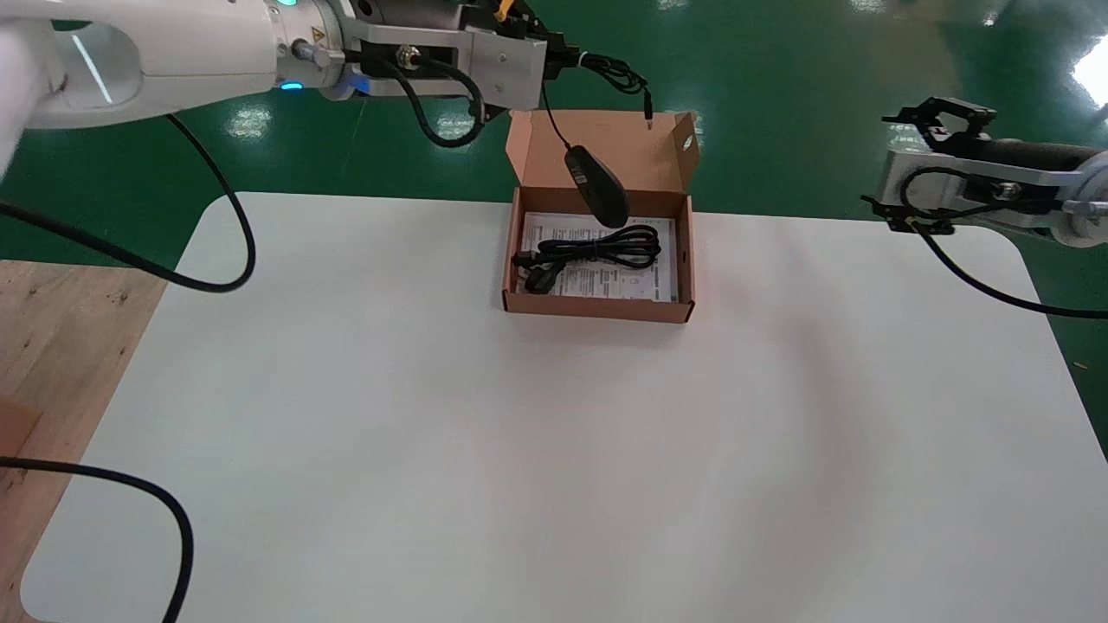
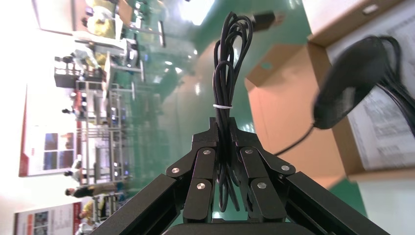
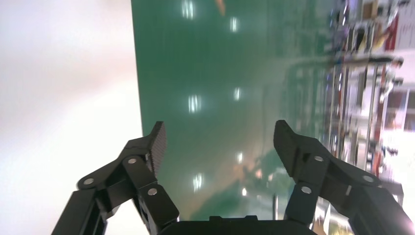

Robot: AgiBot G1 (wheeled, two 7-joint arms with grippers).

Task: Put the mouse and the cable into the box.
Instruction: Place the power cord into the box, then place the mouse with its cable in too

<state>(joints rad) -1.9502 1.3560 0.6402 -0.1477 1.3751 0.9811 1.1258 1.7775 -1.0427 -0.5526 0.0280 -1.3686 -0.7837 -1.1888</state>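
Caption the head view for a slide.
Left gripper dangles the mouse by its bundled cord above the open cardboard box, cable inside; right gripper moving, open, at right.

No word or number can be read anywhere. On the bottom of the box lies a white printed sheet with lines of black print and small diagrams, all too fine to read. The mouse hanging above the box carries a pale label on its underside, also illegible. A yellow warning triangle sticker sits on the left arm, left of the box. Far from the box, red-and-white hall posters show only blurred print.
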